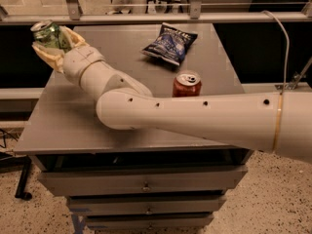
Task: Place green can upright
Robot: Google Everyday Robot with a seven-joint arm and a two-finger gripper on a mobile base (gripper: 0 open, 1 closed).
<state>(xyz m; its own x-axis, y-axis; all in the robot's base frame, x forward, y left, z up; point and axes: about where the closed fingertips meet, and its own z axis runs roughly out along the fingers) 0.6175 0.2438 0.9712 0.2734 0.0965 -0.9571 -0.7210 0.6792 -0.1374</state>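
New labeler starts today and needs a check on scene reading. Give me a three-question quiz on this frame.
1. True or false: the gripper, at the table's far left corner, is shut on the green can.
2. What stands upright on the table, just behind the arm? A) red can B) glass bottle C) coffee mug
3. Fill in: farther back than the red can lies a blue ___.

Key: 1 true; 2 A; 3 chip bag.
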